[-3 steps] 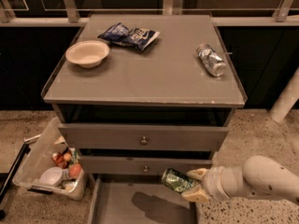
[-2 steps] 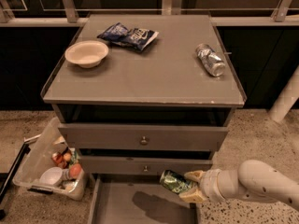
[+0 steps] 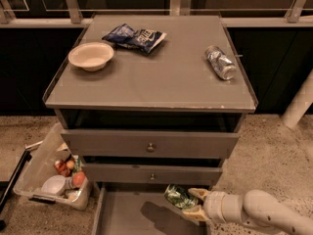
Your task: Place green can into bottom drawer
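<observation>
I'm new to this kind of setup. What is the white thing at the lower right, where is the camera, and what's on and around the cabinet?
There is one camera view, looking down on a grey three-drawer cabinet from the front and above. The white tube at the lower right is the robot's arm. At its end is a two-finger tool, shut on the green can and holding it over the back right part of the open bottom drawer. A shadow falls on the drawer's tray beneath it. On the cabinet's top lie a cream bowl, a blue chip bag and a crumpled silver can. A clear bin of small items sits on the floor to the left.
</observation>
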Available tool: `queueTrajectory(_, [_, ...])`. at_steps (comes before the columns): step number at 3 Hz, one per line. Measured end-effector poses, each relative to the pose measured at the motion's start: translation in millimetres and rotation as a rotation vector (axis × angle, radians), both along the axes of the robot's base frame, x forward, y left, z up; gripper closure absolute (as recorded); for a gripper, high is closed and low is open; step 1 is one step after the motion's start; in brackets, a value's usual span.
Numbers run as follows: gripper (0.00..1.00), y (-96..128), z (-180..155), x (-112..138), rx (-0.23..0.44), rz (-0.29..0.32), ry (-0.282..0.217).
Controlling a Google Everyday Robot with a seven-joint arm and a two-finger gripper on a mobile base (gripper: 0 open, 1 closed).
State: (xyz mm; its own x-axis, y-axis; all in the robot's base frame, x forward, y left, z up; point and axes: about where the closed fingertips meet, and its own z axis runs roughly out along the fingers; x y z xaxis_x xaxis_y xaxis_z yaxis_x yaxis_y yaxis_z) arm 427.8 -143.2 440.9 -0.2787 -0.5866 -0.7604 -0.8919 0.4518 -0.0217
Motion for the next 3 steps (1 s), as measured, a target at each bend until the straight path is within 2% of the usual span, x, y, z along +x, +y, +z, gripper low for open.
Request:
queueTrajectory(1, [1.0, 5.3, -32.9, 2.6, -0.004, 0.001, -0.055])
queueTrajectory(2, [1.0, 7.4, -68.8, 11.6, -0.042, 0.0, -0.065])
queueTrajectory(3, [1.0, 13.8, -109.8, 24.8, -0.064, 0.017, -0.001])
